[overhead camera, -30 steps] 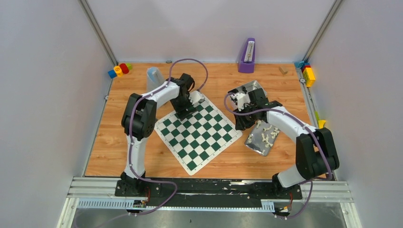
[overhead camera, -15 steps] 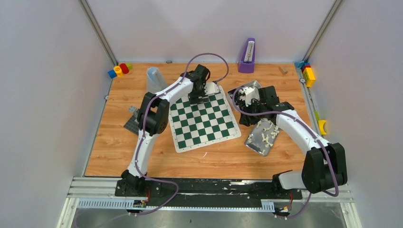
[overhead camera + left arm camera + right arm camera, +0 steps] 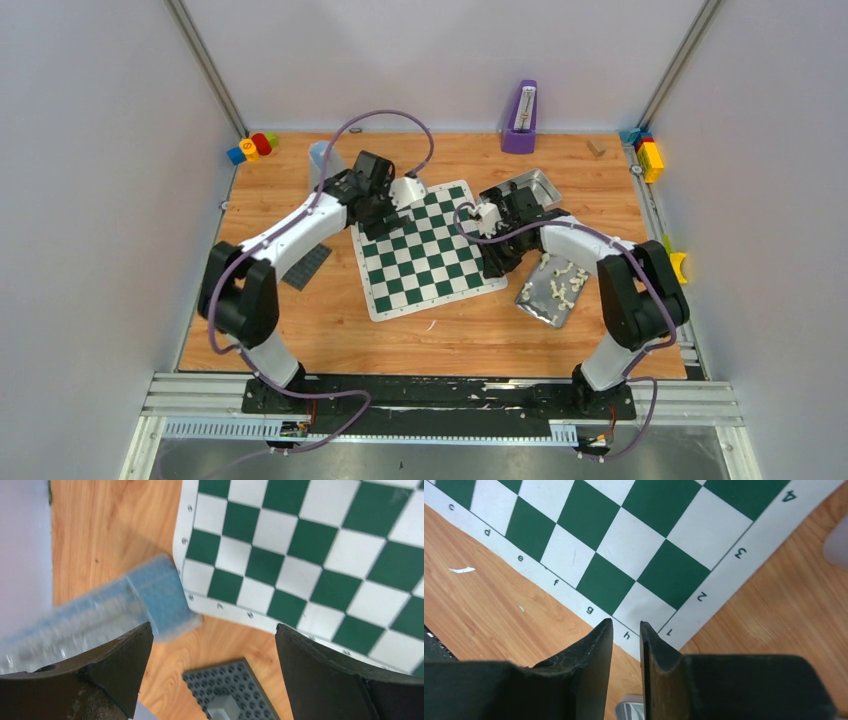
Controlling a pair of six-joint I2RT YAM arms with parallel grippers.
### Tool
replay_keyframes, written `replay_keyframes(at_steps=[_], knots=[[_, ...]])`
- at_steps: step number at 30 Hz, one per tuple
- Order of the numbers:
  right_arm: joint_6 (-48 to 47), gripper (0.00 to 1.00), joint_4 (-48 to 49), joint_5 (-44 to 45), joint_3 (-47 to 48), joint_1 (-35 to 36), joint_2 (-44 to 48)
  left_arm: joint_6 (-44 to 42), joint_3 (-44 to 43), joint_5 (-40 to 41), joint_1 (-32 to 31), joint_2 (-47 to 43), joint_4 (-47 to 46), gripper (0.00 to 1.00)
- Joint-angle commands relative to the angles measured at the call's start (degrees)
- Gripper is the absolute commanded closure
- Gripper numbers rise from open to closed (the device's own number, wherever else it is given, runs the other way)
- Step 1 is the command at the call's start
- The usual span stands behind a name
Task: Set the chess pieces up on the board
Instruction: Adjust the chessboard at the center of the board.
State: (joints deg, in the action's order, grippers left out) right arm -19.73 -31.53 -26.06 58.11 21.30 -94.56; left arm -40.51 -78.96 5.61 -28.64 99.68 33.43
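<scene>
The green and white board (image 3: 425, 250) lies flat in the middle of the table. Nothing stands on it. The cream chess pieces (image 3: 562, 283) lie in a heap in a metal tray (image 3: 528, 298) right of the board. My left gripper (image 3: 368, 215) hangs over the board's far left corner, wide open and empty. In its wrist view the left gripper (image 3: 212, 630) frames a studded plate and wood beside the board (image 3: 310, 555). My right gripper (image 3: 497, 268) is at the board's near right corner. Its wrist view shows the right gripper (image 3: 626, 625) open by a narrow gap, nothing in it, above the board (image 3: 649, 535).
A dark grey studded plate (image 3: 305, 265) (image 3: 230, 690) lies left of the board. A translucent blue cup (image 3: 320, 160) (image 3: 150, 595) stands behind it. A second metal tray (image 3: 535, 182), a purple stand (image 3: 520, 118) and coloured blocks (image 3: 250, 148) sit at the back.
The board turned from a diamond to nearly square and shifted toward the back. My left gripper let go, opened wider and rose. My right gripper came down a little at the board's near right corner.
</scene>
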Motion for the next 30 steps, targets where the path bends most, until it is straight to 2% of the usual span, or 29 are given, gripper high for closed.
replay_keyframes(at_steps=[1,8,14,25,30], knots=[[-2.34,0.74,3.00,3.52,2.50,2.28,-2.60,3.75,8.99,-2.54,0.60,-9.57,-2.89,0.00],[-3.40,0.81,2.24,6.65,-2.67,8.84,-2.88,3.58,21.05,-5.01,0.61,-19.86,-3.28,0.00],[-3.77,0.85,0.43,5.21,-6.06,12.63,-2.91,1.02,27.69,-6.26,0.61,-26.25,-2.50,0.00],[-6.70,0.88,-7.46,-1.42,-10.11,24.00,1.93,-3.77,31.75,-5.82,0.69,-33.15,1.34,0.00],[-7.73,0.88,-8.05,1.74,-10.10,23.73,7.09,-3.88,31.95,-3.61,1.17,-32.77,0.98,0.00]])
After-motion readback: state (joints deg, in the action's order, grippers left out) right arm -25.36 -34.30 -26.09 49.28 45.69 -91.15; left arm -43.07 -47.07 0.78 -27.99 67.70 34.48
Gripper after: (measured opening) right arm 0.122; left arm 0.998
